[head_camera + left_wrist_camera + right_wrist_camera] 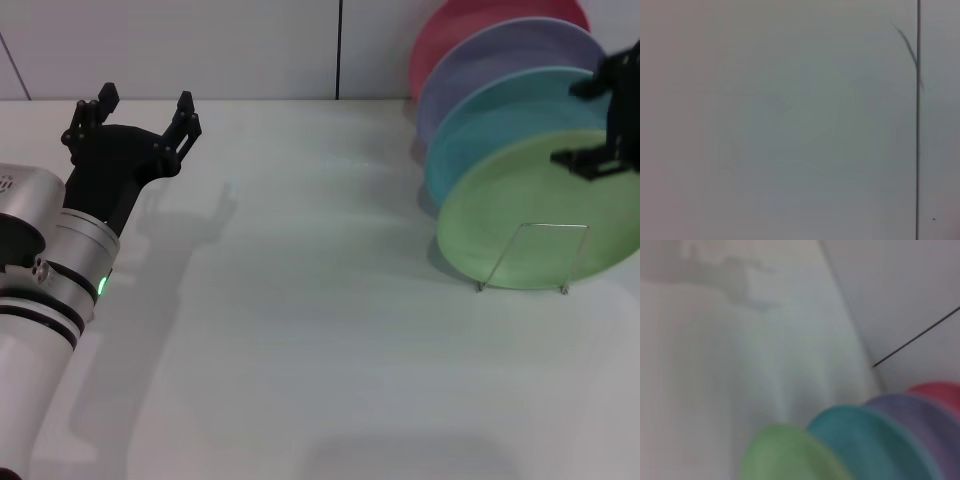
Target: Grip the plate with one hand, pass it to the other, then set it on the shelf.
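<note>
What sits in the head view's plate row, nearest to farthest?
Rack loop → green plate → teal plate → lavender plate → red plate. The right claw is at the green plate's upper rim.
</note>
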Available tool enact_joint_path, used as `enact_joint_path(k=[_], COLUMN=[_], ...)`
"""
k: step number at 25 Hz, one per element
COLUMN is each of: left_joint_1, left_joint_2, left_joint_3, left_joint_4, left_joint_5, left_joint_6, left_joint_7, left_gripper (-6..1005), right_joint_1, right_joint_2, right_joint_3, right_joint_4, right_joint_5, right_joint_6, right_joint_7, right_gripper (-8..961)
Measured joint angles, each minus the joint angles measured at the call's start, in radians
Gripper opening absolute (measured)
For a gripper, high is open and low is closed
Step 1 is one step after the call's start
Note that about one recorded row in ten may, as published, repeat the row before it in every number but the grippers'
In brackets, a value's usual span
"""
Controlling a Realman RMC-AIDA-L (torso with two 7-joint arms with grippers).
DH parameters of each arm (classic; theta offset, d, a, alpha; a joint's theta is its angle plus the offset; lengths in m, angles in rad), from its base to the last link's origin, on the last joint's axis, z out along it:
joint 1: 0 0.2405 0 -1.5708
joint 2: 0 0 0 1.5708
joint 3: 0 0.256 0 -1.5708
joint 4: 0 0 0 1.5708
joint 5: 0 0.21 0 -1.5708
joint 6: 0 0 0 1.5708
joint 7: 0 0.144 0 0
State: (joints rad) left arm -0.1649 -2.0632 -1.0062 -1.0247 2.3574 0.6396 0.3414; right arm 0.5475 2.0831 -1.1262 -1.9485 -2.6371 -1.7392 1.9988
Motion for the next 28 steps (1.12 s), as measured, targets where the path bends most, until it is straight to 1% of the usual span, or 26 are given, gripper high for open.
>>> enact_joint_path(k=[1, 4, 5, 6, 7, 8, 9, 10, 11, 14, 15, 16, 17, 18, 19, 20, 21, 22, 23, 24, 25, 26, 27, 28], left_joint_1=[0.0, 0.0, 0.0, 0.0, 0.002, 0.004, 0.004, 0.003, 0.003, -0.005, -0.007, -0.012, -0.015, -0.026, -0.026, -0.037, -0.037, -0.04, -0.042, -0.043, -0.044, -0.044, -0.044, -0.047], left_joint_2=[0.0, 0.0, 0.001, 0.001, 0.001, 0.001, 0.001, 0.002, 0.002, 0.002, 0.002, 0.001, 0.001, 0.001, 0.001, 0.001, 0.001, 0.001, 0.001, 0.001, 0.002, 0.002, 0.002, 0.001], left_joint_3=[0.0, 0.0, -0.003, -0.003, -0.005, -0.009, -0.009, -0.012, -0.012, -0.022, -0.027, -0.032, -0.033, -0.036, -0.036, -0.042, -0.042, -0.045, -0.048, -0.05, -0.056, -0.056, -0.06, -0.065], left_joint_4=[0.0, -0.002, -0.003, -0.003, -0.003, -0.003, -0.003, 0.005, 0.005, 0.02, 0.025, 0.033, 0.038, 0.052, 0.052, 0.069, 0.069, 0.075, 0.082, 0.086, 0.1, 0.1, 0.108, 0.129], left_joint_5=[0.0, 0.0, 0.001, 0.001, 0.001, 0.004, 0.004, 0.006, 0.006, 0.007, 0.006, 0.006, 0.006, 0.007, 0.007, 0.006, 0.006, 0.007, 0.007, 0.006, 0.007, 0.007, 0.006, 0.006], left_joint_6=[0.0, 0.0, 0.0, 0.0, 0.001, 0.013, 0.013, 0.028, 0.028, 0.033, 0.033, 0.035, 0.035, 0.037, 0.037, 0.038, 0.038, 0.04, 0.044, 0.05, 0.067, 0.067, 0.077, 0.101], left_joint_7=[0.0, 0.0, 0.0, 0.0, 0.0, 0.0, 0.0, 0.0, 0.0, 0.0, 0.0, -0.001, -0.001, -0.001, -0.001, -0.001, -0.001, -0.001, -0.001, -0.001, -0.001, -0.001, -0.002, -0.012], left_gripper=[845, 844, 844, 844, 845, 845, 846, 846, 846, 846, 846, 846, 846, 846, 846, 846, 846, 846, 846, 846, 846, 846, 846, 846], right_joint_1=[0.0, 0.01, 0.022, 0.022, 0.026, 0.005, 0.005, -0.068, -0.068, -0.195, -0.29, -0.29, -0.331, -0.422, -0.422, -0.506, -0.506, -0.546, -0.583, -0.609, -0.636, -0.636, -0.635, -0.603], right_joint_2=[0.0, -0.001, -0.003, -0.003, -0.004, -0.002, -0.002, 0.003, 0.003, 0.006, 0.008, 0.008, 0.009, 0.009, 0.009, 0.009, 0.009, 0.009, 0.008, 0.005, 0.0, 0.0, -0.002, -0.005], right_joint_3=[0.0, 0.01, 0.037, 0.037, 0.069, 0.142, 0.142, 0.219, 0.219, 0.266, 0.287, 0.287, 0.299, 0.338, 0.338, 0.365, 0.365, 0.373, 0.375, 0.38, 0.404, 0.404, 0.427, 0.51], right_joint_4=[0.0, -0.101, -0.126, -0.126, -0.128, -0.127, -0.127, -0.108, -0.108, -0.07, -0.043, -0.043, -0.03, 0.03, 0.03, 0.126, 0.126, 0.187, 0.265, 0.355, 0.558, 0.558, 0.661, 0.903], right_joint_5=[0.0, 0.0, -0.001, -0.001, 0.0, 0.036, 0.036, 0.141, 0.141, 0.318, 0.503, 0.503, 0.597, 0.878, 0.878, 1.172, 1.172, 1.336, 1.493, 1.655, 1.919, 1.919, 2.011, 2.16], right_joint_6=[0.0, -0.018, -0.024, -0.024, -0.02, 0.028, 0.028, 0.175, 0.175, 0.431, 0.579, 0.579, 0.634, 0.7, 0.7, 0.706, 0.706, 0.693, 0.663, 0.606, 0.456, 0.456, 0.372, 0.194], right_joint_7=[0.0, 0.033, 0.06, 0.06, 0.072, 0.07, 0.07, 0.0, 0.0, -0.099, -0.154, -0.154, -0.178, -0.27, -0.27, -0.411, -0.411, -0.512, -0.629, -0.744, -0.92, -0.92, -0.971, -1.032], right_gripper=[691, 692, 692, 692, 692, 692, 692, 692, 692, 692, 692, 692, 692, 691, 690, 689, 689, 690, 690, 690, 691, 691, 691, 691])
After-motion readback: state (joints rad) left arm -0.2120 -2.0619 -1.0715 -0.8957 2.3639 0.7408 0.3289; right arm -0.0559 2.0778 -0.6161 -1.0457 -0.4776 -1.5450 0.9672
